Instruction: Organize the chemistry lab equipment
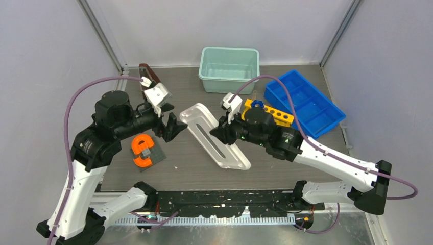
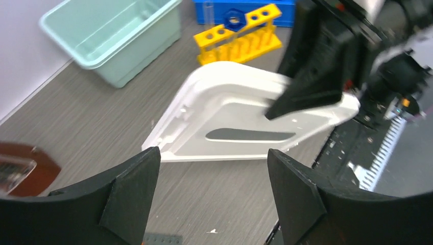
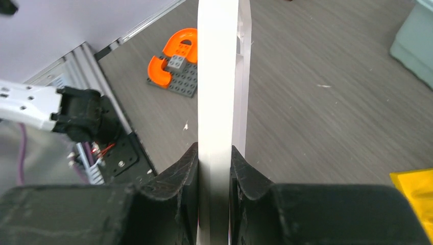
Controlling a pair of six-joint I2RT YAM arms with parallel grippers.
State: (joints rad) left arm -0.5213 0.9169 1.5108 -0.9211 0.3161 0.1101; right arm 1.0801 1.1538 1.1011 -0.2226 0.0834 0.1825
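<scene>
My right fingers are clamped on the edge of the white slotted plate, at the middle of the tabletop between my arms. My left fingers gape apart, grasping nothing, just short of the plate's rounded end. The teal bin and blue divided tray look empty. The yellow test-tube rack stands loose, so I judge nearly all the sorting is left.
</scene>
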